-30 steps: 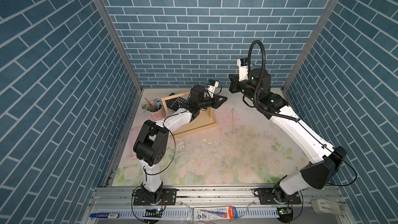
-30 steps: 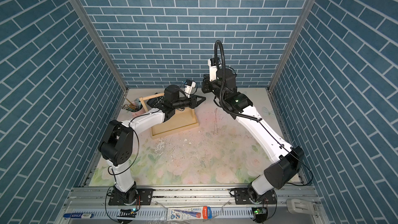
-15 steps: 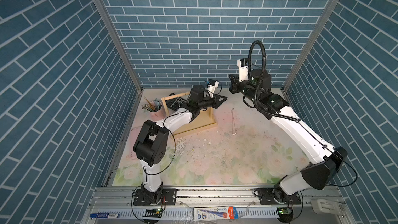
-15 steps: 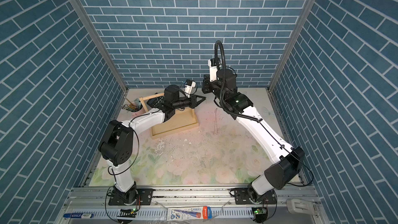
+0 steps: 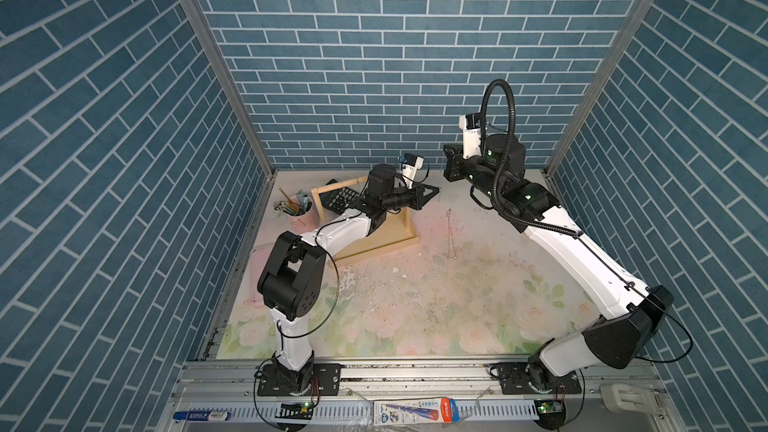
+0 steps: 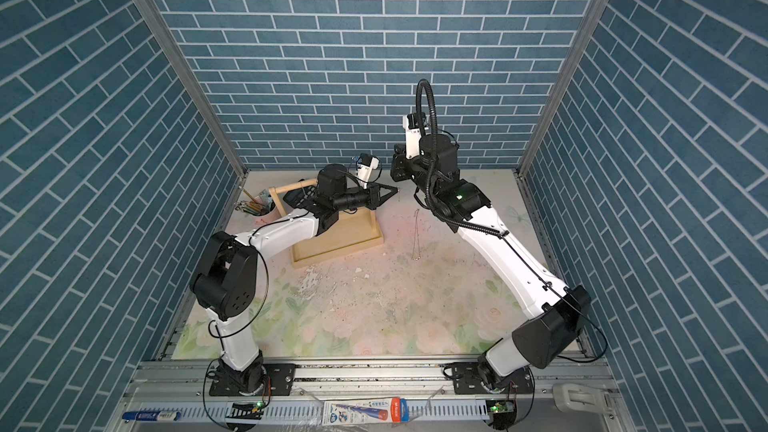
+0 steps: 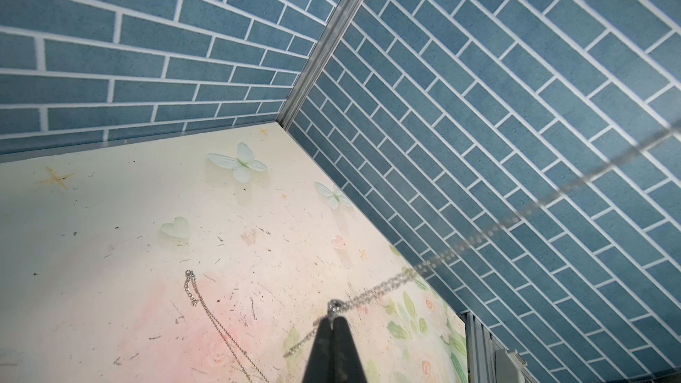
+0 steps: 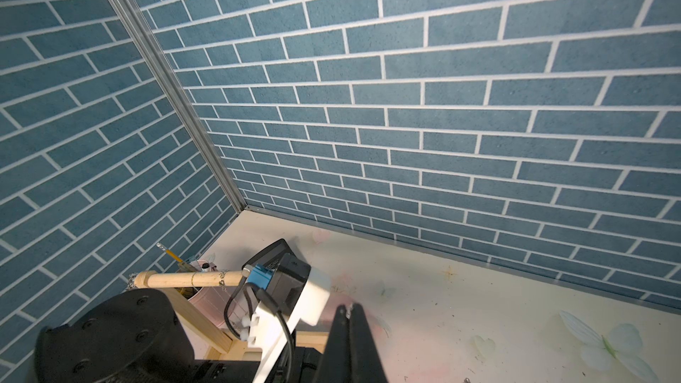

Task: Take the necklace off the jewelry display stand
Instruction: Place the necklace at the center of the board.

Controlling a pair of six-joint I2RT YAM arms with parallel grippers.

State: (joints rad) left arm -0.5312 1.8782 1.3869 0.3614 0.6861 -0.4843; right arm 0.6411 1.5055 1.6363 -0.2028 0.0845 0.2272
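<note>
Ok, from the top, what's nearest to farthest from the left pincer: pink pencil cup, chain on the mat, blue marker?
1. Chain on the mat, just in front of the left pincer.
2. Pink pencil cup, back left corner.
3. Blue marker, on the front rail, far left.

My left arm [image 5: 340, 232] and right arm [image 5: 582, 251] wore white shells, black joints — a ribbed black hose [image 5: 512, 114] crowned the right.
</note>
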